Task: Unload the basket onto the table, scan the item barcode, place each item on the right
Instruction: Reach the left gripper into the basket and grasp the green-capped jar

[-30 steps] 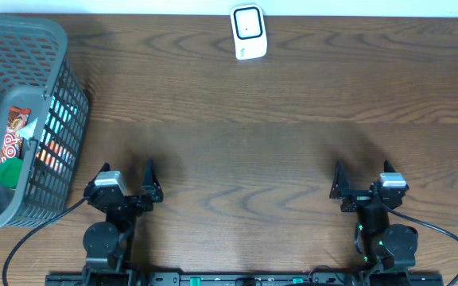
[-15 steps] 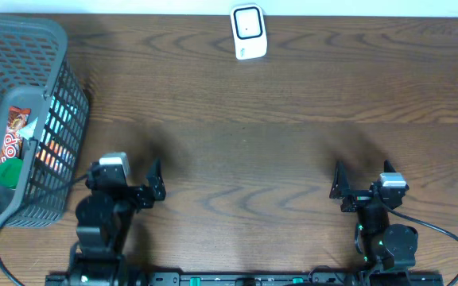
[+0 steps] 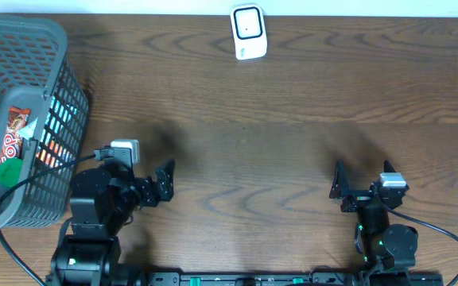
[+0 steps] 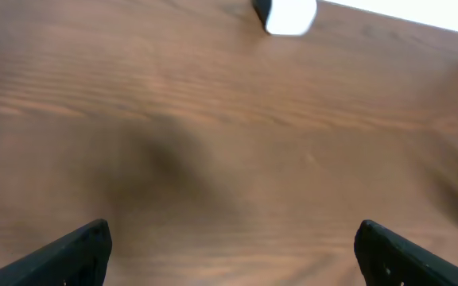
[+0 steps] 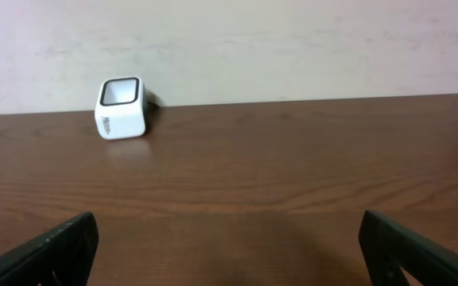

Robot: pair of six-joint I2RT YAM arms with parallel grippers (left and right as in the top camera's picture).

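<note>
Basket (image 3: 58, 171) overhead only; scanner (image 3: 248, 32) in all views; left claw (image 3: 161, 184), right claw (image 3: 339, 191) wide.

White lettering on red packet (image 3: 13, 137) in basket (image 3: 68, 95), too small to read, scanner (image 5: 120, 117) marking illegible
</note>
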